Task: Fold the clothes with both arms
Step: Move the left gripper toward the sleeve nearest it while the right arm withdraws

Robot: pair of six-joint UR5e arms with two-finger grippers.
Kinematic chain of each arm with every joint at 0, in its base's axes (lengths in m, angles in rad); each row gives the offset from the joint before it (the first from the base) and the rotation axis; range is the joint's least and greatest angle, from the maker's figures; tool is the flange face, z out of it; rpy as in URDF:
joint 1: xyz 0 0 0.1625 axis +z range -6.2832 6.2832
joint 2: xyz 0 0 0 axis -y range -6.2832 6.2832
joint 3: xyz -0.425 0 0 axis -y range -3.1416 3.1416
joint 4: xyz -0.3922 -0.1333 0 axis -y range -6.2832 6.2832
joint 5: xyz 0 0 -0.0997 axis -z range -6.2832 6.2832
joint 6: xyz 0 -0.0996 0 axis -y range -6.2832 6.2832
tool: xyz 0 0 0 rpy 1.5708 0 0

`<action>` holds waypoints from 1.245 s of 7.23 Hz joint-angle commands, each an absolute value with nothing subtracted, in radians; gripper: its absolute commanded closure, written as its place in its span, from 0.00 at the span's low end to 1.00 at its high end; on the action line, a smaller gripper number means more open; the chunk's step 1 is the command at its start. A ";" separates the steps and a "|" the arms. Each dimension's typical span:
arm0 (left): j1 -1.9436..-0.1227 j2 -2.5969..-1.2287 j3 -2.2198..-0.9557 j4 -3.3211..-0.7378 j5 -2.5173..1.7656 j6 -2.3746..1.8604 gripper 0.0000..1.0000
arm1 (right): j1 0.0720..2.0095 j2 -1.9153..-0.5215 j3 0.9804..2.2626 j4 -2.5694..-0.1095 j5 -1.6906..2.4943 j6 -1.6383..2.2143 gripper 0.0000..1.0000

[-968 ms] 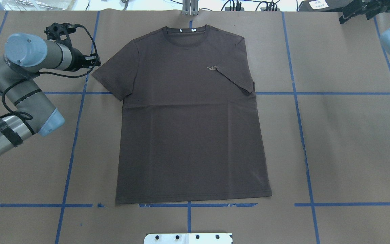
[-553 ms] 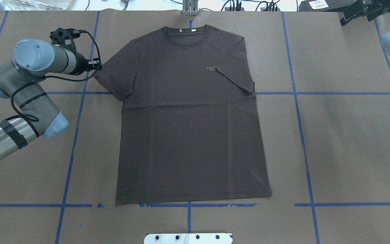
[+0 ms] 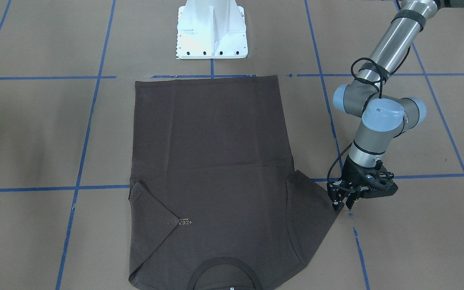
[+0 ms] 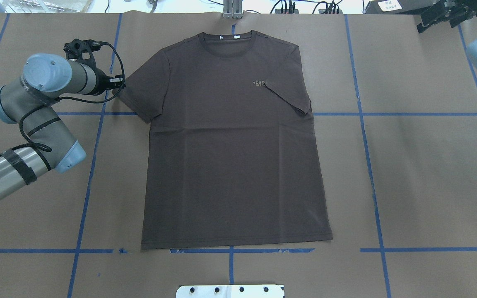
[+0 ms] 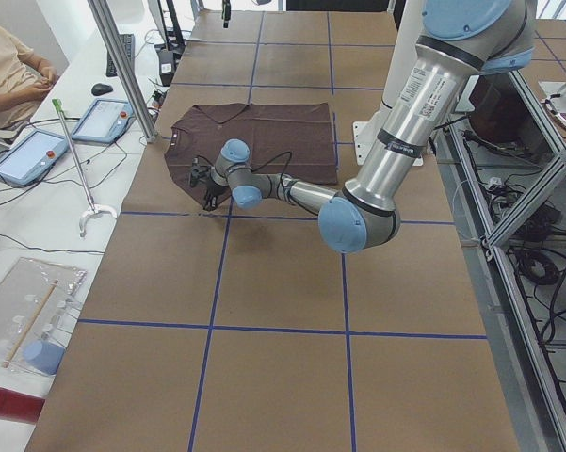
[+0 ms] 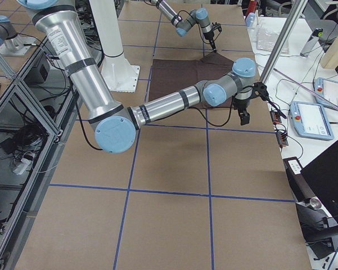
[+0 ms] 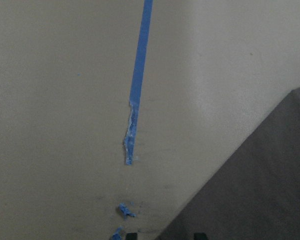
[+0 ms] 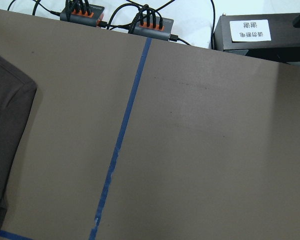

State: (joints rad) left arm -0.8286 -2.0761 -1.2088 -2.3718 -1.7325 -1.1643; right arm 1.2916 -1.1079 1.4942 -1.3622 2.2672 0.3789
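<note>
Overhead exterior view: the dark T-shirt [image 4: 230,145] lies flat and face up at the centre of the table [image 4: 429,165], collar toward the top of the frame. The sleeve at centre right [image 4: 288,93] is turned in over the chest; the sleeve at upper left [image 4: 139,95] is spread out. The left gripper [image 4: 119,82] sits at the outer tip of that spread sleeve, fingers apart, with the cloth edge just at them. The right gripper [image 4: 439,14] hangs at the upper right corner, well apart from the shirt; its fingers are wide apart.

Risk: the fingers reach only the very hem, so a closure here may catch a single layer or miss the cloth, and the sleeve could slip free or drag the shirt askew when lifted.

Compared with a second ago, the left gripper has moved down at the tip of the spread sleeve. The shirt has not shifted.
</note>
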 commanded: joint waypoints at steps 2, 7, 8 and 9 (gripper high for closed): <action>-0.821 -2.075 -1.206 -2.372 -1.730 -1.164 0.51 | 1.292 -1.115 1.496 -1.361 2.266 0.379 0.00; -0.815 -2.075 -1.207 -2.370 -1.730 -1.164 0.68 | 1.292 -1.126 1.496 -1.348 2.266 0.379 0.00; -0.815 -2.075 -1.209 -2.370 -1.730 -1.163 1.00 | 1.292 -1.126 1.497 -1.348 2.266 0.380 0.00; -0.815 -2.077 -1.210 -2.368 -1.730 -1.163 1.00 | 1.292 -1.126 1.496 -1.348 2.266 0.380 0.00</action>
